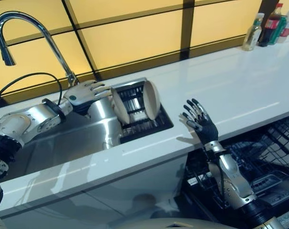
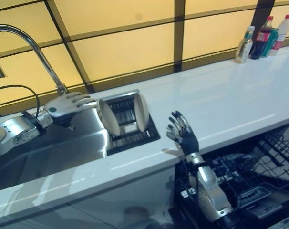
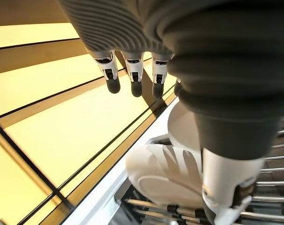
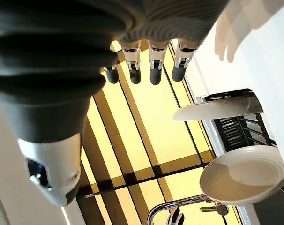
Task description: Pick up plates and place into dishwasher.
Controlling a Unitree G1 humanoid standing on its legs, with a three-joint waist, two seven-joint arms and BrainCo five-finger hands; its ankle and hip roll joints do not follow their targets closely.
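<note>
My two head eyes look steeply down on the long white countertop [image 1: 240,90], sharing the two upright cream plates [image 2: 121,114] in the dark wire rack [image 1: 135,112]. Each wrist camera peers close along its own fingers; both catch those plates.

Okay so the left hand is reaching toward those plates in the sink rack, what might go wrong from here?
1. The two plates stand on edge in the rack; the left hand, fingers straight, may tip the near plate into the far one instead of gripping it.
2. A dropped plate would likely hit the steel sink and could chip.
3. The right hand hovers open at the counter edge above the dishwasher, possibly in the way.
</note>
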